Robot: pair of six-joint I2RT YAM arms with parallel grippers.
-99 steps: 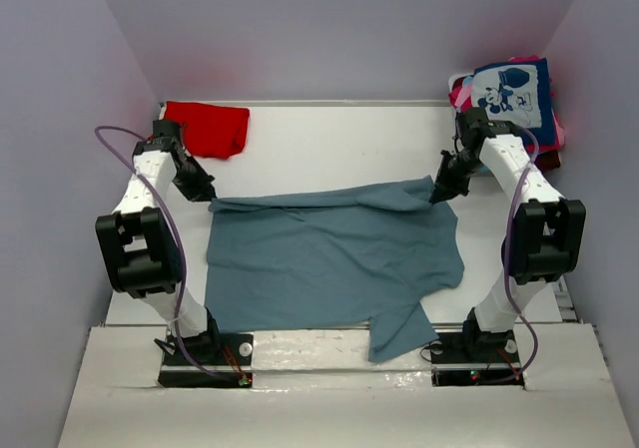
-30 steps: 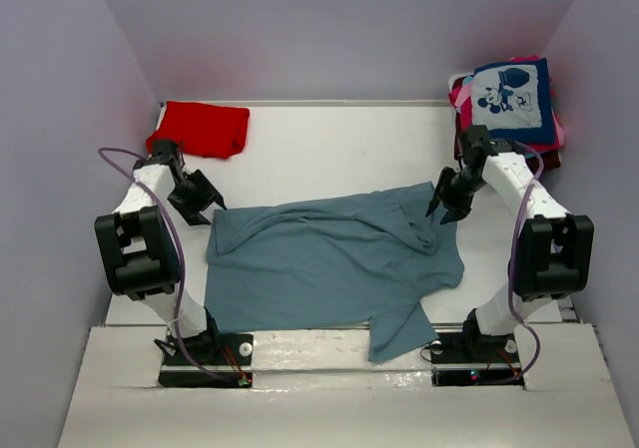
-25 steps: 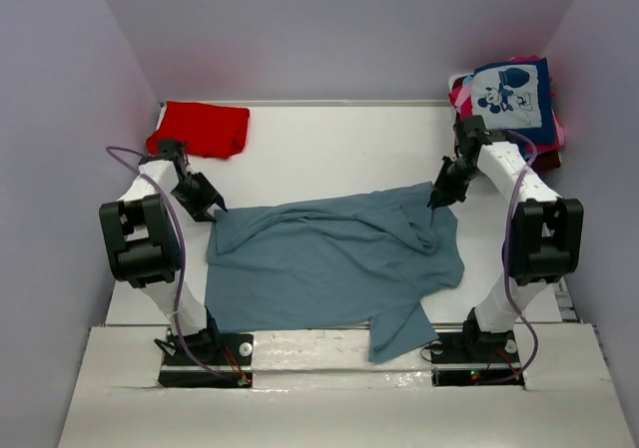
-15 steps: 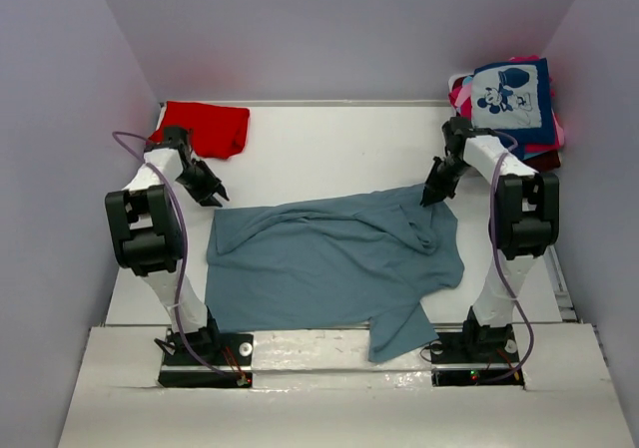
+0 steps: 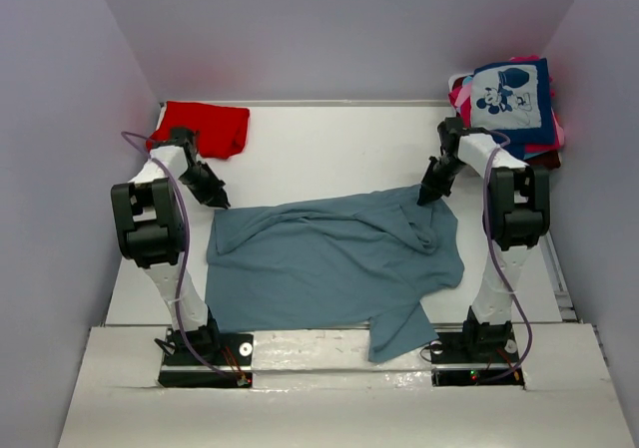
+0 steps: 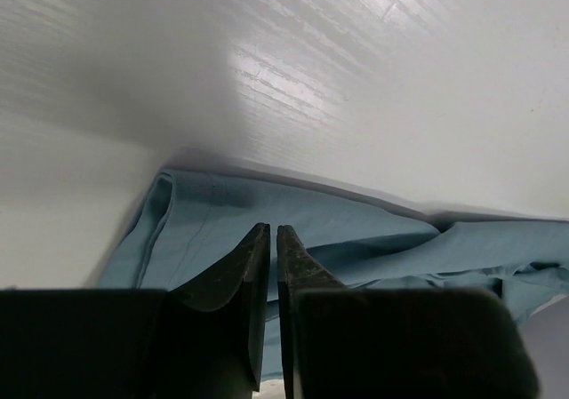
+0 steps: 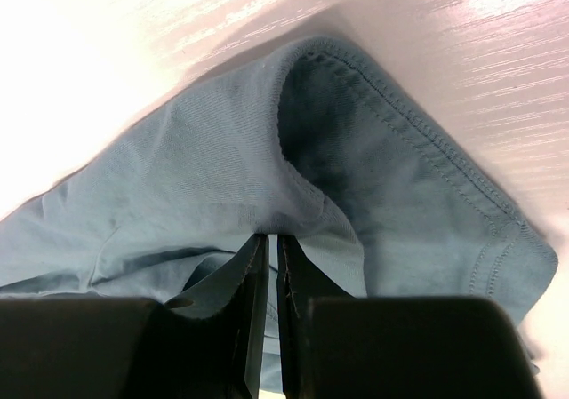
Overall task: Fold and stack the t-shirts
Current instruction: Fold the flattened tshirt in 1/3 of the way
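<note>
Grey-blue soft cotton t-shirt [image 5: 329, 258] is spread, rumpled, across the near middle of the white table [image 5: 339, 144], with one sleeve trailing over the near edge. Its far left corner is met by the left gripper [image 5: 220, 201] and its far right corner by the right gripper [image 5: 427, 195]. In each wrist view the jaws are drawn together to a thin slit with cloth gathered only at the right jaws' tips, so the right gripper is judged to be clamped on the shirt and the left to be empty. A folded red t-shirt [image 5: 205, 127] lies at the far left, well apart, and a pile of navy printed and pink t-shirts [image 5: 509, 94] at the far right. The step in hand is judged to be the seizing of the far edge for straightening or a first fold. Next, both corners should be raised together and kept taut, so that the cloth is laid flat without bunching.
</note>
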